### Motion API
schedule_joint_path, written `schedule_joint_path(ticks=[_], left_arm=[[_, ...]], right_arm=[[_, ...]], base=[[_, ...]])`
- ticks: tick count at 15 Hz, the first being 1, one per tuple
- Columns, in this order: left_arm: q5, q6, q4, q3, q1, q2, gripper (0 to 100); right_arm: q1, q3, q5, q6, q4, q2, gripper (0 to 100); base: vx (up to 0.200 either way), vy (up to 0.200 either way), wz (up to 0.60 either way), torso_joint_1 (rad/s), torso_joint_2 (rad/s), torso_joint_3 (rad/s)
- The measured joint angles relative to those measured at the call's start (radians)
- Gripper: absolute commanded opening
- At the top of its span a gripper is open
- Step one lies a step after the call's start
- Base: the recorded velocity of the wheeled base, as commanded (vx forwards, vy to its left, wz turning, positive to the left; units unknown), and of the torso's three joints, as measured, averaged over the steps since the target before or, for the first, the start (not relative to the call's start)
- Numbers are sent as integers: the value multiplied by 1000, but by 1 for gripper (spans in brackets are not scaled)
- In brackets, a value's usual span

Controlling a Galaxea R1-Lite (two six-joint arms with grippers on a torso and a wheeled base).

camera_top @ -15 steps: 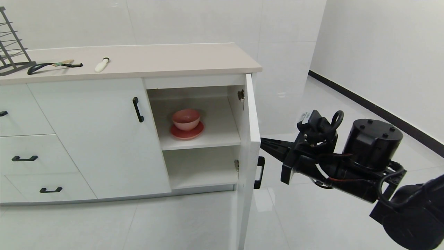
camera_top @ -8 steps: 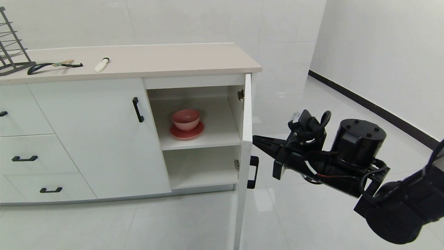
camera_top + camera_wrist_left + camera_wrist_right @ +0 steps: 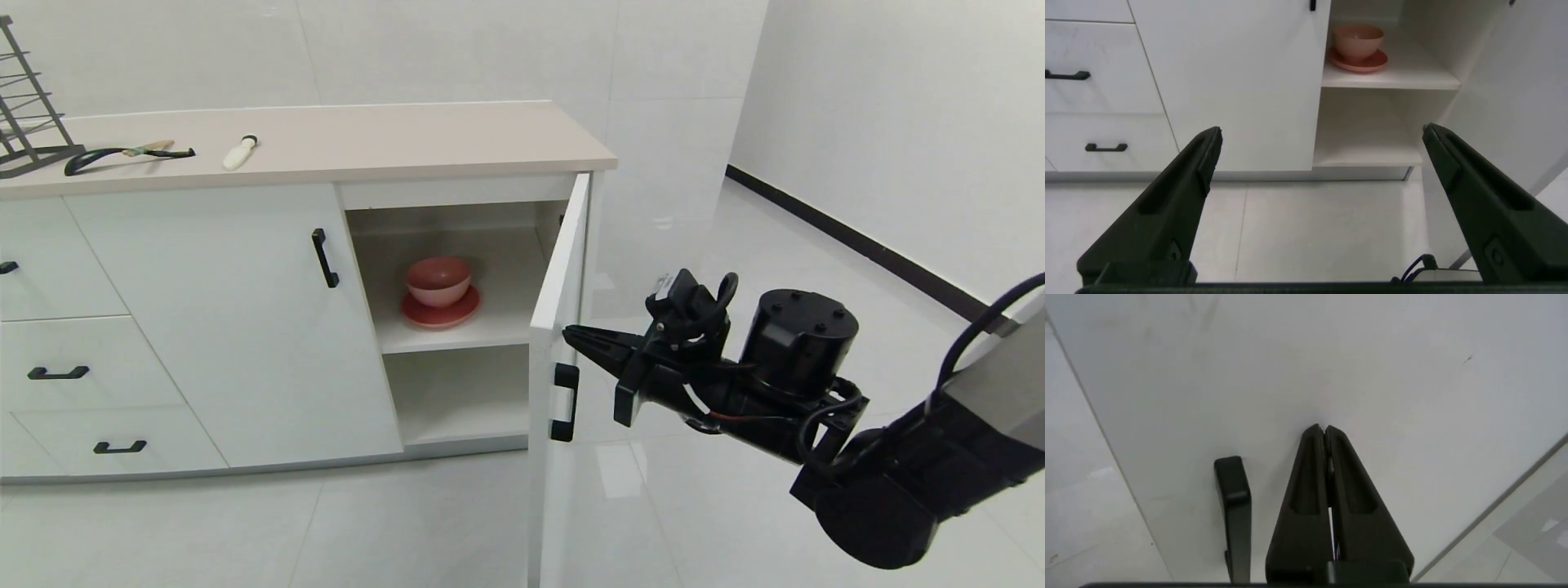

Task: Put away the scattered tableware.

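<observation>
A pink bowl stands on a red plate on the upper shelf of the open white cabinet; the left wrist view shows the same bowl and plate. The cabinet door stands partly swung in. My right gripper is shut, its tips touching the door's outer face just above the black handle. In the right wrist view the shut gripper presses the white panel beside that handle. My left gripper is open, low, facing the cabinet with nothing between its fingers.
On the countertop lie a black utensil and a white-handled tool, beside a dark wire rack. Drawers with black pulls and a closed door are to the left. White floor tiles spread in front.
My right arm has moved left with its shut gripper against the door, and the door has swung from nearly edge-on toward the cabinet opening.
</observation>
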Motion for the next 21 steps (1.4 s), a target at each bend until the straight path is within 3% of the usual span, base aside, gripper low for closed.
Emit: schedule_joint_path(ticks=[15, 21], left_arm=[[0, 0, 0, 0, 0, 0, 100], [0, 0, 0, 0, 0, 0, 100]], right_arm=[[6, -175, 19, 0, -2, 154, 0], [6, -185, 20, -1, -6, 177, 0]], base=[[0, 0, 0, 0, 0, 0], [0, 0, 0, 0, 0, 0]])
